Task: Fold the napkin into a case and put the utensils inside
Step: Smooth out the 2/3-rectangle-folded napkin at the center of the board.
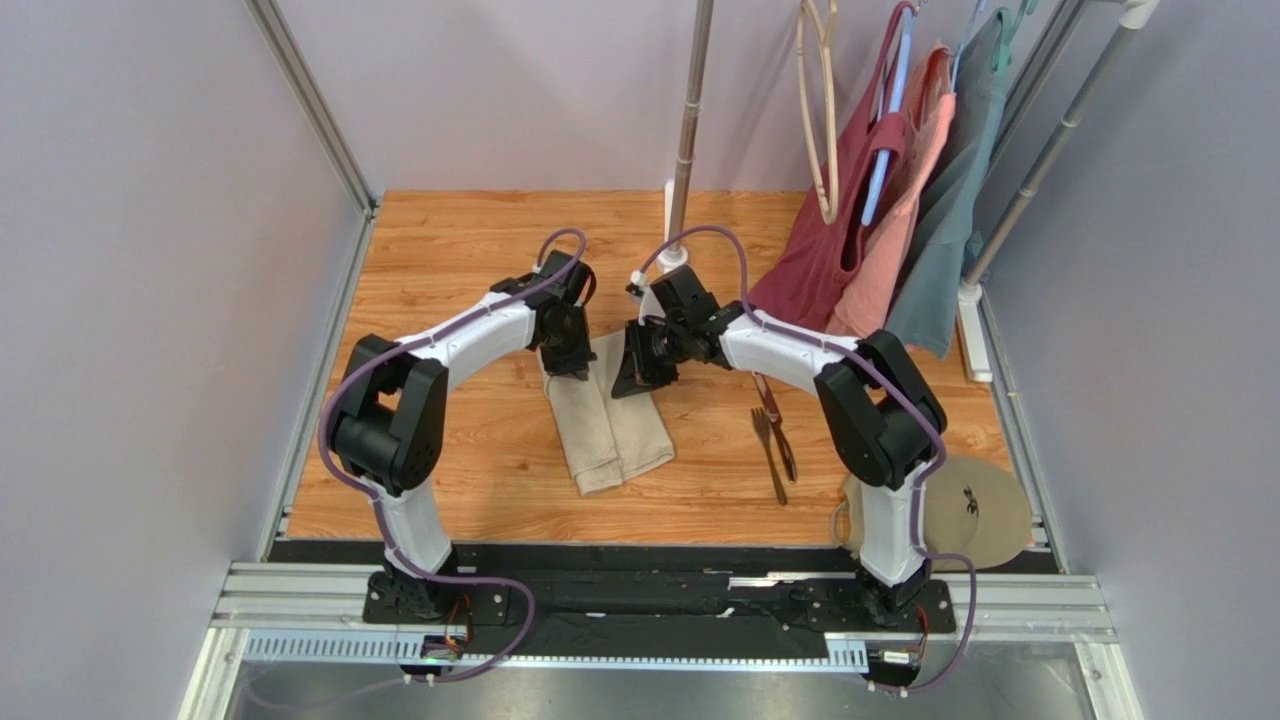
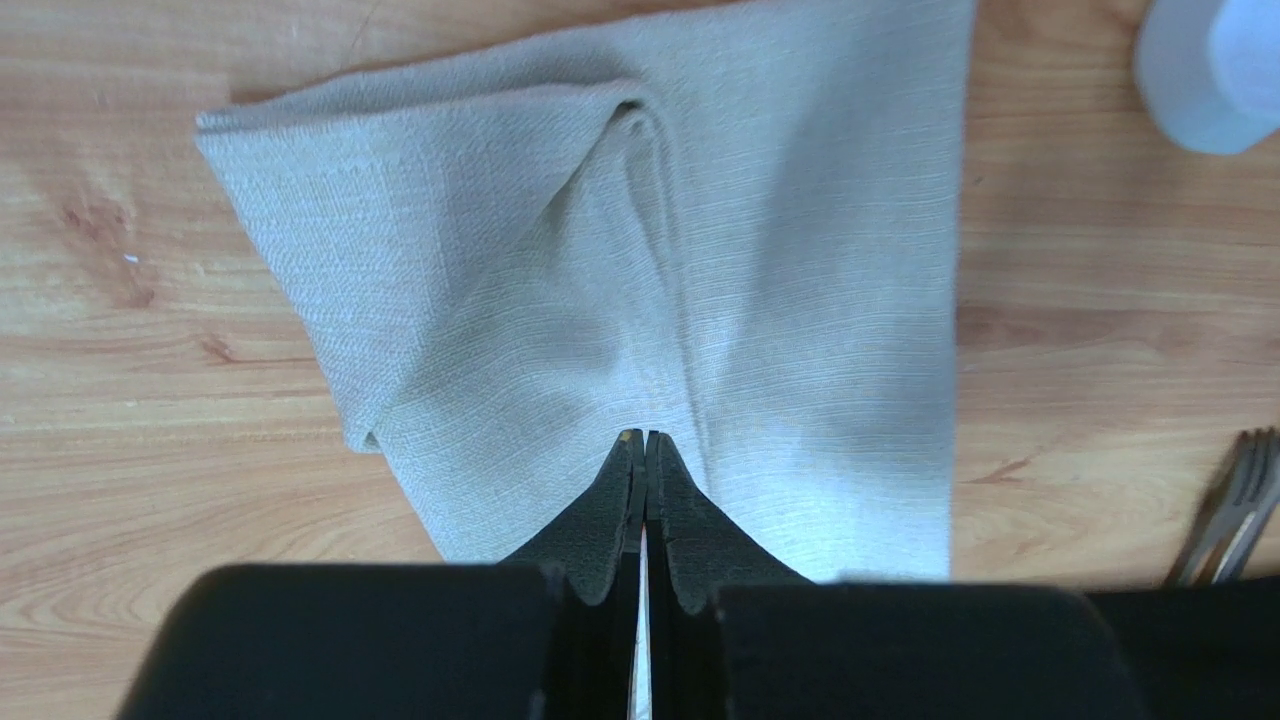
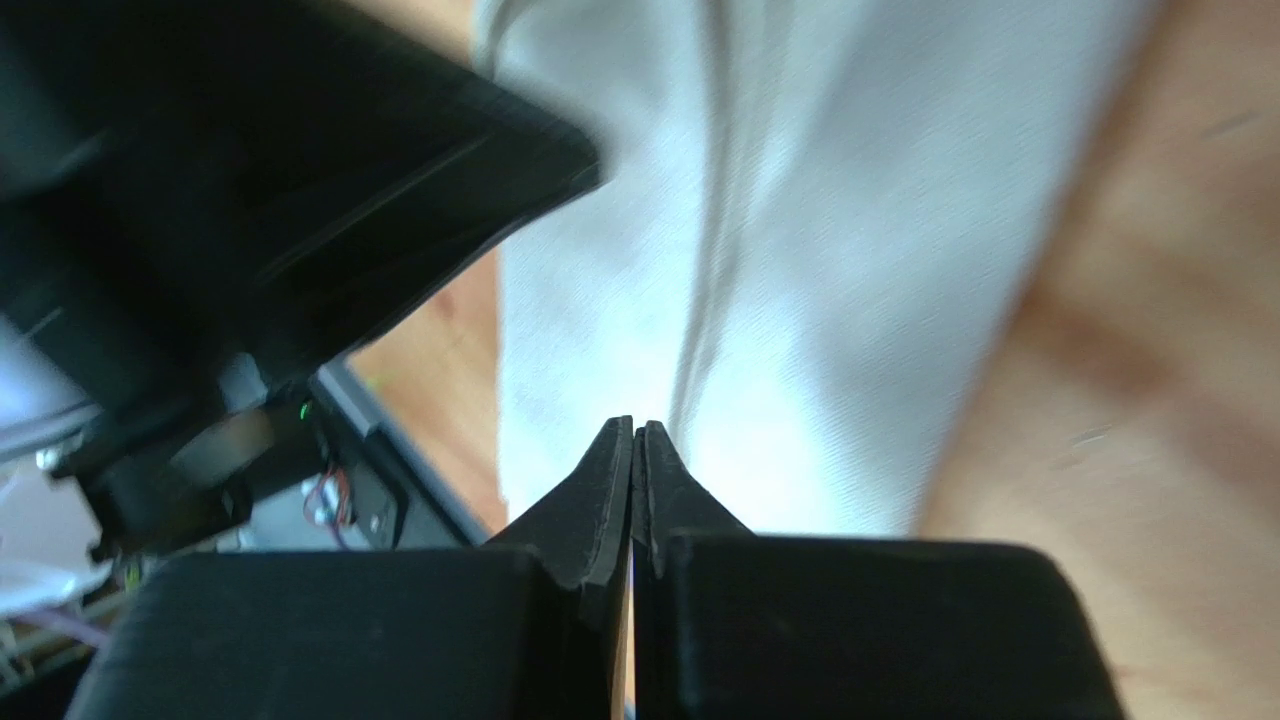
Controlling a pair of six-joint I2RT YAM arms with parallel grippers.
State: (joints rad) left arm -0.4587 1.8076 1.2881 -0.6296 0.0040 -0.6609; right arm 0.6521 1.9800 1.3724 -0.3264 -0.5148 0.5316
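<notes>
The beige napkin (image 1: 609, 425) lies folded into a narrow oblong at the middle of the wooden table (image 1: 451, 450). Both grippers sit at its far end. My left gripper (image 1: 568, 357) is shut, and in the left wrist view a raised crease in the napkin (image 2: 812, 270) runs straight into its closed tips (image 2: 645, 438). My right gripper (image 1: 633, 375) is also shut, with its tips (image 3: 633, 431) over the napkin (image 3: 842, 255); that view is blurred and shows no cloth between the jaws. The dark utensils (image 1: 774, 435) lie right of the napkin, and the fork's tines (image 2: 1235, 503) show in the left wrist view.
A round tan disc (image 1: 969, 510) lies at the near right corner. Maroon, salmon and grey-teal garments (image 1: 887, 210) hang on a rack at the back right. A metal pole (image 1: 691, 105) stands on a white foot (image 1: 670, 258) just behind the grippers. Grey walls enclose the table.
</notes>
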